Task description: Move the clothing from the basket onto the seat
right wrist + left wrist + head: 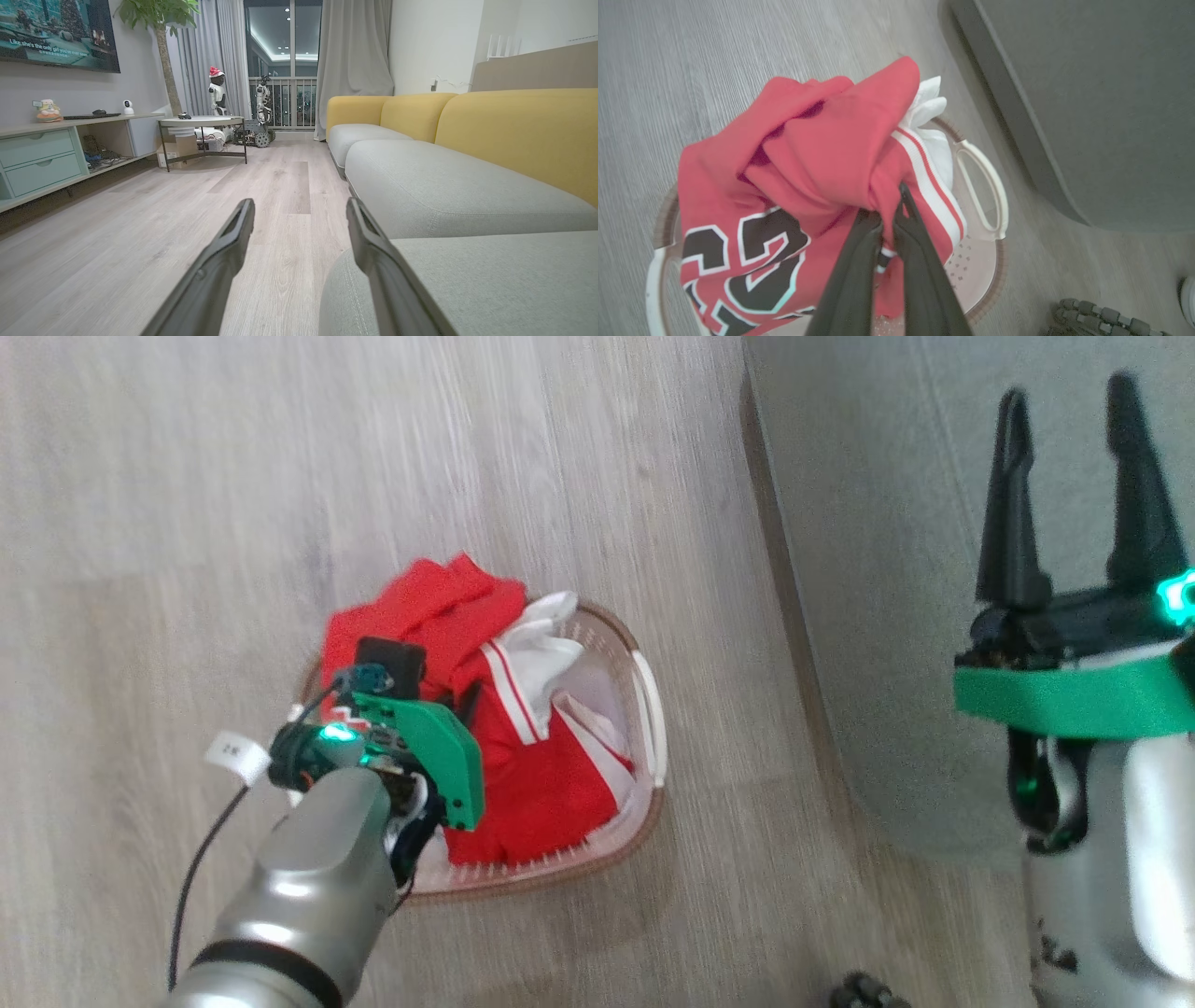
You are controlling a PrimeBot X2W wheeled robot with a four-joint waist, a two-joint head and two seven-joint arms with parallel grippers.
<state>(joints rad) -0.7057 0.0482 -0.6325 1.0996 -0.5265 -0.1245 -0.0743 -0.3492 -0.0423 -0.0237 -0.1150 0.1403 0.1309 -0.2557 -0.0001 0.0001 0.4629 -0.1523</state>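
The clothing (523, 765) is a red heap with white striped trim, piled in the cream basket (651, 709) on the floor. My left gripper (889, 205) is shut on a bunched red fold of the clothing (822, 154). A jersey with black, white-edged numbers hangs below it over the basket (985, 196). In the head view the left arm reaches down over the basket's near left side, and a dark fingertip shows against the red cloth there. My right gripper (1069, 397) stands open and empty above the grey-green seat (887, 569), at that cushion's front edge (467, 196).
Pale wood floor (280, 476) surrounds the basket, and the sofa's side (1087, 93) rises just to its right. Part of my wheeled base (1101, 317) shows close by. Yellow back cushions (514, 130), a round table (201, 122) and a low cabinet (46, 154) stand further off.
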